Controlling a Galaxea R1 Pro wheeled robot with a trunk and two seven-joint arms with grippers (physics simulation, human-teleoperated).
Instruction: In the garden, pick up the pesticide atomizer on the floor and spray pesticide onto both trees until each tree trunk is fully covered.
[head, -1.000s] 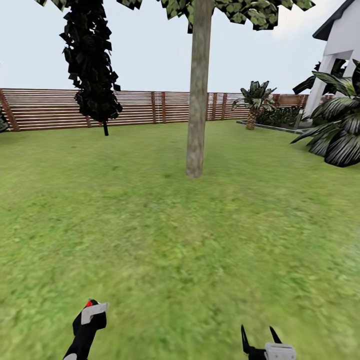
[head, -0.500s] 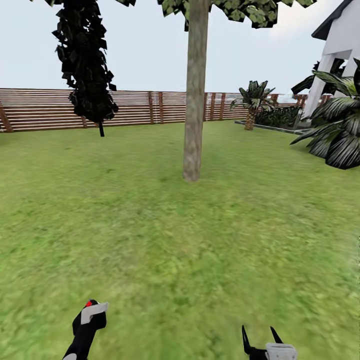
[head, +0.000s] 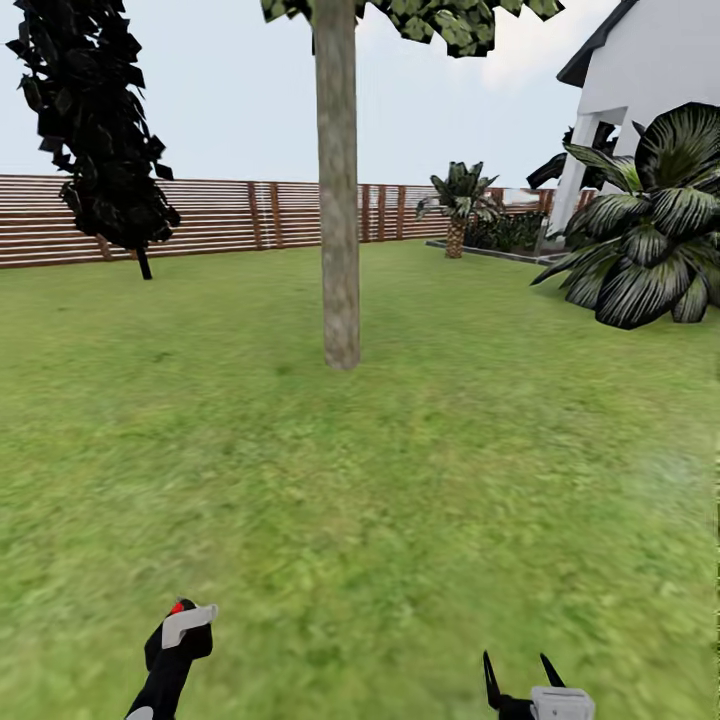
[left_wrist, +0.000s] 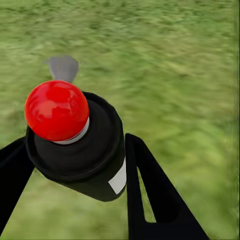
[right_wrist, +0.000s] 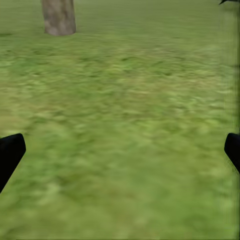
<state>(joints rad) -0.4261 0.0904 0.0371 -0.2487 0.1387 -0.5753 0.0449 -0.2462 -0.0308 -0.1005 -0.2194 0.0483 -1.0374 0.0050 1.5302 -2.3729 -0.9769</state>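
Black, red-capped atomizer (left_wrist: 75, 145) clamped in left fingers (left_wrist: 150, 195); right fingers (right_wrist: 10, 152) spread (empty).

Green lawn (right_wrist: 130, 125) spreads ahead, blurred close in. The base of a tan-grey tree trunk (right_wrist: 59, 17) stands well off on the grass. The right tool's (right_wrist: 120, 152) black fingertips (right_wrist: 10, 152) sit wide apart.

Green lawn (head: 420, 520) is stretching out ahead of both claws, mottled and blurred underfoot. A tan-grey tree trunk (head: 338, 190) is standing on it well ahead of the left claw (head: 180, 625), slightly to that claw's right. A dark narrow tree (head: 95, 130) is rising far ahead to its left. Beyond the right claw (head: 520, 675), a broad-leaved palm (head: 650, 240) is sitting on the grass.
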